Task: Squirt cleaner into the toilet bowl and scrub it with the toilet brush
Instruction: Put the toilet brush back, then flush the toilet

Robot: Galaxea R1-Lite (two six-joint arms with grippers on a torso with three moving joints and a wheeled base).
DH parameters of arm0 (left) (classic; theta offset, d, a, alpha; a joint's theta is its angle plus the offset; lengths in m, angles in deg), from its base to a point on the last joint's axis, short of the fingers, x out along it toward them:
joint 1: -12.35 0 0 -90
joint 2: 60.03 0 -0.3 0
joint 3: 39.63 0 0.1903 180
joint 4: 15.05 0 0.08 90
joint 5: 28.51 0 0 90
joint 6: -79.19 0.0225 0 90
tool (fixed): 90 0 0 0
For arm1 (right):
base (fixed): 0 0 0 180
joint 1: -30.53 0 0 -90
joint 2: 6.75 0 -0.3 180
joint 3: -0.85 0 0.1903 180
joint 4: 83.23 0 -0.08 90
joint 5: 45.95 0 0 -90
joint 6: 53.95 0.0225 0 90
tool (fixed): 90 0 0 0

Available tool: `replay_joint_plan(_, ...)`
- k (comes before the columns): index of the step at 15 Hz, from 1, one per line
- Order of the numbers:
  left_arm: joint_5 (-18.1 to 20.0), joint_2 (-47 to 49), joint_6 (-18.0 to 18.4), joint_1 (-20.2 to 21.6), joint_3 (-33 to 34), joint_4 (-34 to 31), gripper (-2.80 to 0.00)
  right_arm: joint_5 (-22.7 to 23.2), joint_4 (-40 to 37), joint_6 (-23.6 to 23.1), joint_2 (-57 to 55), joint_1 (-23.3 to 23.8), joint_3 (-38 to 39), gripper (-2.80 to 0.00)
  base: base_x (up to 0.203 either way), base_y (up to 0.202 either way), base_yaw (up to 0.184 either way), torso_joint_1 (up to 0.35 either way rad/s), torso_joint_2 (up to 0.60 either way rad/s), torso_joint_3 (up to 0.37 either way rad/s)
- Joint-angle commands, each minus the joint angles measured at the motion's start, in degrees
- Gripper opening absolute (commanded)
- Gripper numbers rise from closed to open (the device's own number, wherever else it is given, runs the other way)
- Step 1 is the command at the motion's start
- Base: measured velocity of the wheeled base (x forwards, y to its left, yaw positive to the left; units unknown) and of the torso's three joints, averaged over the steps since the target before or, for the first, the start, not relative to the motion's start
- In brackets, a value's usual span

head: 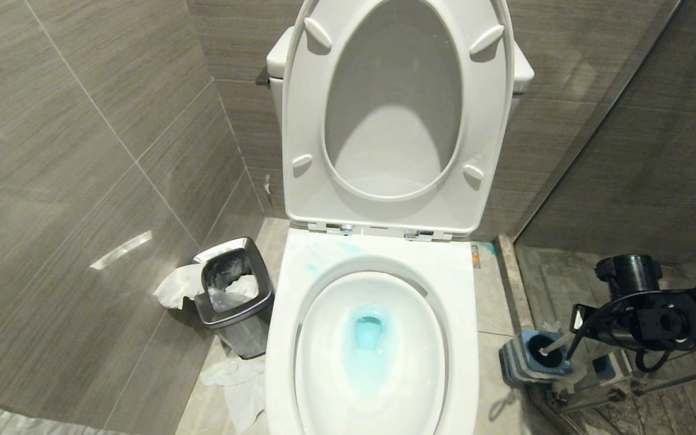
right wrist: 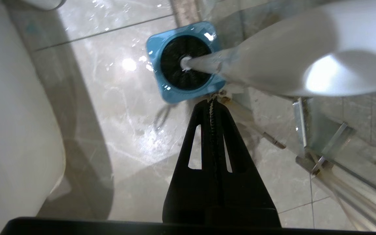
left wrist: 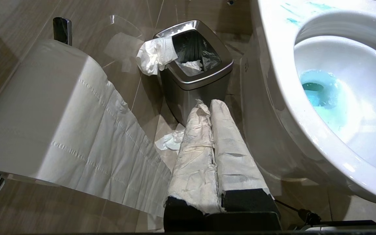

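Cleaner (head: 367, 333) is tinting the toilet bowl (head: 372, 356); the right gripper (right wrist: 212, 101), jaws pressed together and empty, is hovering beside the toilet brush (right wrist: 256, 62) in its holder (right wrist: 155, 49). Next: reopening around the handle.

The right arm reaches in from the right edge of the head view, its hand (right wrist: 212, 101) pointing down with both black fingers pressed together and nothing between them. The left hand (left wrist: 207, 104) is parked, its paper-wrapped fingers (left wrist: 194, 143) closed together
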Motion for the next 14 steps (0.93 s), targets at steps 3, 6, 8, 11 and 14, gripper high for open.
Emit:
replay_joint_plan(3,0.0,0.0,0.0,0.0,0.2,0.0,-2.80,1.3,0.1,-1.2,5.3,-0.1,4.2,-2.80,0.000,0.000,0.000,0.000,0.00,0.000)
replay_joint_plan(6,0.0,0.0,0.0,0.0,0.2,0.0,-2.80,5.6,0.1,-4.1,11.6,-0.1,7.1,-2.80,0.000,0.000,0.000,0.000,0.00,0.000)
replay_joint_plan(8,0.1,0.0,0.0,0.0,0.2,0.0,-2.80,7.0,0.1,-6.5,15.8,-0.1,7.9,-2.80,0.000,0.000,0.000,0.000,0.00,0.000)
replay_joint_plan(11,0.0,0.0,0.0,0.0,0.2,0.0,-2.80,10.2,-1.4,-8.0,25.2,-1.0,6.3,-2.80,0.000,0.000,0.000,0.000,0.00,0.000)
replay_joint_plan(14,0.0,0.0,0.0,0.0,0.2,0.0,-2.80,12.6,-9.7,-8.3,35.3,-2.2,2.2,-2.80,0.000,0.000,0.000,0.000,0.00,0.000)
